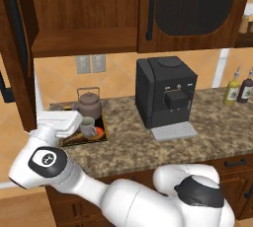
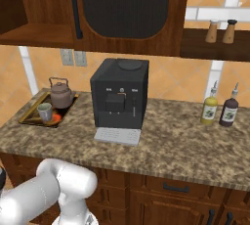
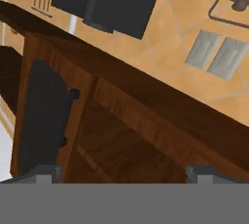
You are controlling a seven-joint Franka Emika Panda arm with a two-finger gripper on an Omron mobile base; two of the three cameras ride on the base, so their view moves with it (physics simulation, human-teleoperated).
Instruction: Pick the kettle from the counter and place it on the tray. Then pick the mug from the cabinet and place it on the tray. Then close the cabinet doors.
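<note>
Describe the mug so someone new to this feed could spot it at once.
Find the big black coffee machine on the granite counter. Left of it lies a gold-rimmed tray holding a few items. The mug is the small grey-green cup, nearer the counter's front than the squat kettle.

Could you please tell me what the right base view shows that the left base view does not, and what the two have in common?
Right base view alone: a full view of the two shakers on a wall shelf at the upper right.

Left base view alone: the robot's white wrist beside the tray, and the open left cabinet door at the frame's left edge.

Both: the kettle and the mug standing on the tray, the black coffee machine on the counter, two bottles to its right, the wall outlets, and the open cabinet.
</note>
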